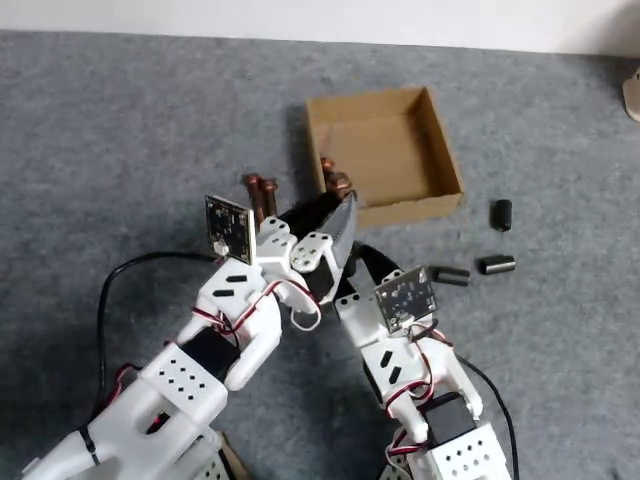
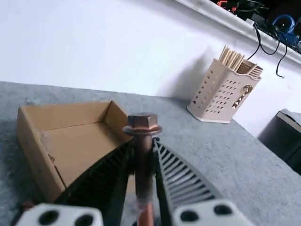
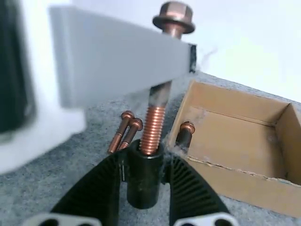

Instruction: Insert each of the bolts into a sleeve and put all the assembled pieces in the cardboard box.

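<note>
On my left wrist feed, the left gripper (image 2: 142, 147) has its jaws pinching a copper-coloured hex-head bolt (image 2: 142, 160) by the shank. The flanged head stands clear above the black ribbed fingertips (image 2: 175, 165).

On the right wrist feed, the right gripper (image 3: 143, 165) has its jaws clamped on a short black cylindrical sleeve (image 3: 142, 181), held upright with its opening facing up. The bolt comes down from above, threaded end first, and its tip sits in the mouth of the sleeve. Most of the thread is outside.

From the high camera I see both arms meeting just in front of the near left corner of the open brown cardboard box (image 1: 440, 165), with the held parts above the grey felt-covered table (image 1: 120, 130). I can make out a bolt in a black sleeve lying inside the box.

The loose copper bolts (image 1: 260, 195) lie as a pair on the table to the left of the box. The bolt (image 3: 186, 133) inside the box leans against its left wall.

Three spare black sleeves (image 1: 497, 264) lie to the right of the box's front, one of them close to the right arm. One stands nearer the box's corner, and two lie on their sides closer to me.

Behind the box, against the white wall, stands a cream perforated holder (image 2: 225, 96) with wooden sticks in it.
</note>
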Robot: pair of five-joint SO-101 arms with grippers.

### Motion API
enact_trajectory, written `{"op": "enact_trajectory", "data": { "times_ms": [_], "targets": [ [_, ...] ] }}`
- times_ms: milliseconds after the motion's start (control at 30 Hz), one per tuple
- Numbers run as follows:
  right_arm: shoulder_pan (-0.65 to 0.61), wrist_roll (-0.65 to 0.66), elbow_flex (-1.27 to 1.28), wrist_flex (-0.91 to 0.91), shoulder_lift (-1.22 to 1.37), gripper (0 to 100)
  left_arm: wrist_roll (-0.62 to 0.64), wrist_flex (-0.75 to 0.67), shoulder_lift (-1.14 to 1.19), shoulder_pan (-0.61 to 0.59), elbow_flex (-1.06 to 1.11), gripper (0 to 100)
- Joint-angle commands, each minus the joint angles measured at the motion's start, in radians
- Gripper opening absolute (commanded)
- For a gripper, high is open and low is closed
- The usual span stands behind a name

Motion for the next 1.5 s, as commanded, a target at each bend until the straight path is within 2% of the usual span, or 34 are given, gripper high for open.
{"op": "enact_trajectory", "data": {
  "times_ms": [0, 100, 400, 467, 567, 700, 800, 933, 1067, 1167, 1333, 1467],
  "targets": [
    [0.058, -0.009, 0.119, -0.062, -0.008, 0.5, 0.008, -0.025, -0.028, 0.019, 0.008, 1],
    [0.099, -0.014, 0.119, -0.084, -0.008, 0.5, 0.009, -0.025, -0.028, 0.019, 0.045, 1],
    [0.097, -0.014, 0.120, -0.082, -0.008, 0.5, 0.008, -0.025, -0.036, 0.019, 0.237, 1],
    [0.097, -0.014, 0.120, -0.082, -0.004, 0.5, -0.026, -0.025, -0.038, 0.019, 0.246, 7],
    [0.099, -0.015, 0.120, -0.068, 0.002, 0.5, -0.094, -0.009, -0.038, 0.019, 0.251, 23],
    [0.099, -0.015, 0.120, -0.019, 0.002, 0.5, -0.068, 0.161, -0.039, 0.010, 0.209, 44],
    [0.102, -0.044, 0.120, -0.004, 0.002, 0.5, -0.044, 0.295, -0.039, 0.010, 0.159, 52],
    [0.104, -0.075, 0.119, -0.002, 0.004, 0.5, -0.028, 0.434, -0.039, -0.033, 0.110, 52],
    [0.104, -0.075, 0.119, 0.051, 0.004, 0.5, -0.021, 0.497, -0.077, -0.154, 0.097, 52],
    [0.104, -0.075, 0.110, 0.087, 0.004, 0.5, -0.021, 0.569, -0.168, -0.229, 0.102, 52],
    [0.105, -0.003, 0.042, 0.088, 0.007, 0.5, -0.020, 0.790, -0.371, -0.325, 0.105, 52],
    [0.110, 0.011, -0.041, 0.087, 0.117, 0.5, -0.020, 0.919, -0.519, -0.400, 0.176, 52]
  ]
}}
